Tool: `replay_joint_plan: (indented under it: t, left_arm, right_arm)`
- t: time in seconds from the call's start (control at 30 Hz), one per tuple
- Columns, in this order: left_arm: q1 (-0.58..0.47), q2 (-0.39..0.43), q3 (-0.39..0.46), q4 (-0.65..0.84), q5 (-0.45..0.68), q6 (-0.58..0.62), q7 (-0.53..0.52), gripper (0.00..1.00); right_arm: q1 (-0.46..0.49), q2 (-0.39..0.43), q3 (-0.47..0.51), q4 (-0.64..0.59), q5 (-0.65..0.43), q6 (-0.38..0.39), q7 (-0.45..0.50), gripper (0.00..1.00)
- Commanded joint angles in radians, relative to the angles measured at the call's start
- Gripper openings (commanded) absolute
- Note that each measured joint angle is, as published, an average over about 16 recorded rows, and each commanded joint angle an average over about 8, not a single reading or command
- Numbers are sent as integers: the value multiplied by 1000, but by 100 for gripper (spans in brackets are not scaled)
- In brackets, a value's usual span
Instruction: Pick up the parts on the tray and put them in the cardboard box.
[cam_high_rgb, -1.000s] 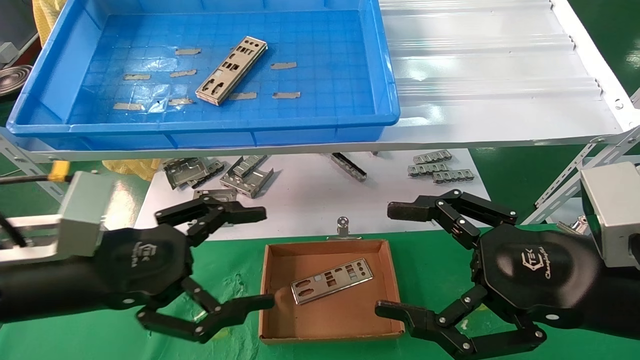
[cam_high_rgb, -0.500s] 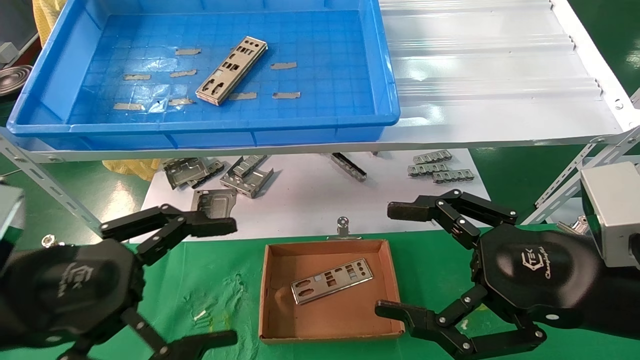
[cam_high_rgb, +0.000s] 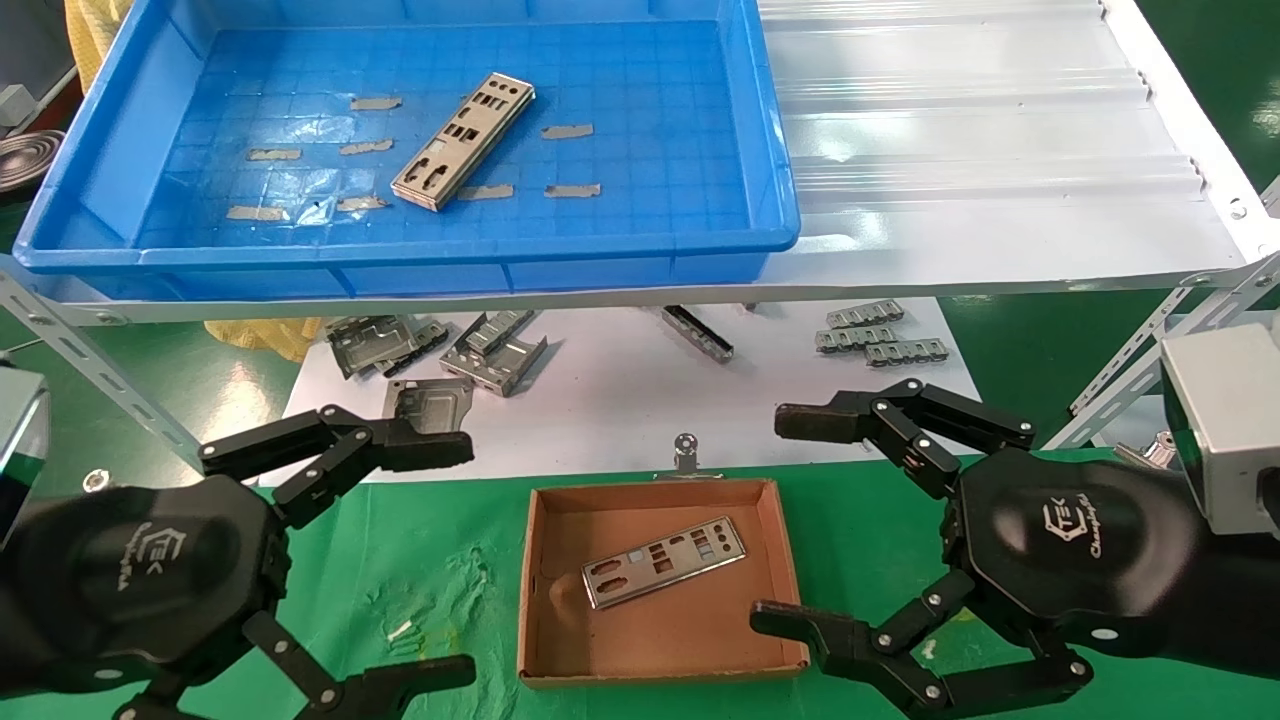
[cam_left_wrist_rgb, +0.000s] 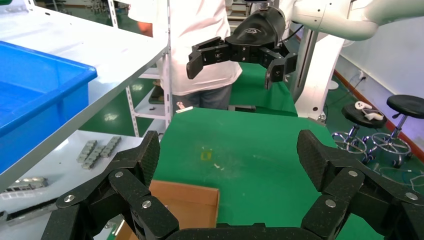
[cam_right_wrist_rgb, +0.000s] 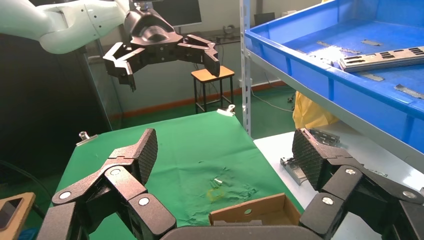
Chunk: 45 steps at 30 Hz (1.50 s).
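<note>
The blue tray (cam_high_rgb: 400, 262) sits on the raised shelf at the back left, and a stack of silver parts (cam_high_rgb: 463, 140) lies slantwise on its floor among grey tape scraps. The cardboard box (cam_high_rgb: 788, 560) rests on the green cloth at front centre with another part (cam_high_rgb: 665, 560) lying flat inside. My left gripper (cam_high_rgb: 445, 560) hovers left of the box, open and empty. Open and empty too, my right gripper (cam_high_rgb: 788, 518) hangs at the box's right wall. The left wrist view shows open fingers (cam_left_wrist_rgb: 150, 155) over a box corner (cam_left_wrist_rgb: 185, 200). The right wrist view shows the box (cam_right_wrist_rgb: 250, 210) and the tray's parts (cam_right_wrist_rgb: 380, 57).
Folded grey brackets (cam_high_rgb: 440, 350) and smaller metal pieces (cam_high_rgb: 880, 335) lie on a white sheet under the shelf. A white corrugated panel (cam_high_rgb: 980, 130) fills the shelf right of the tray. A metal clip (cam_high_rgb: 686, 452) stands behind the box. A person in white (cam_left_wrist_rgb: 200, 45) stands beyond the table.
My left gripper has drawn back leftward from the box's left edge and then held still. The right gripper and the parts have not moved.
</note>
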Motion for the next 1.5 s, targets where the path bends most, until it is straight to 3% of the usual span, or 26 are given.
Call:
replay_joint_plan:
  t: [0.03,1.5]
  left_arm:
    - [-1,2,2,3,2,0,1,100]
    - [-8,9,9,14,8,0,4,100]
  right_arm:
    - [0,0,0,0,0,0,0,100]
    - [0,0,0,0,0,0,0,100]
